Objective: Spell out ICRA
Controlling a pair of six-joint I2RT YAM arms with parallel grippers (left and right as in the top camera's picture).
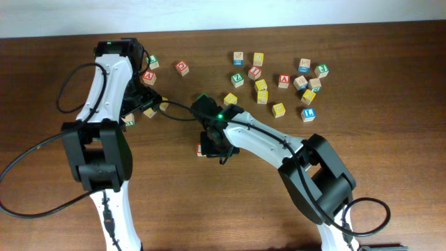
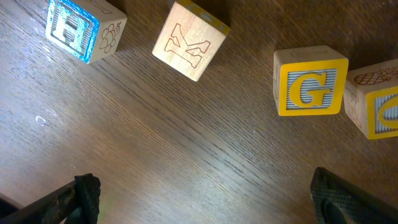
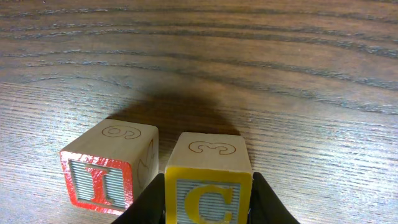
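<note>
In the right wrist view my right gripper [image 3: 208,208] is shut on a yellow C block [image 3: 208,183]. The block sits just right of a red I block [image 3: 102,168], almost touching it. In the overhead view the right gripper [image 1: 212,141] is at the table's middle, with the I block [image 1: 201,150] peeking out at its left. My left gripper [image 2: 202,199] is open and empty over bare wood. Ahead of it lie a blue H block [image 2: 81,25], a K block [image 2: 189,40] and a yellow G block [image 2: 311,81]. In the overhead view the left gripper [image 1: 148,101] is at the back left.
A red A block [image 1: 149,77] and another red block [image 1: 182,67] lie near the left arm. Several loose letter blocks are scattered at the back right [image 1: 284,81]. A further yellow block [image 2: 379,102] touches the G block's right side.
</note>
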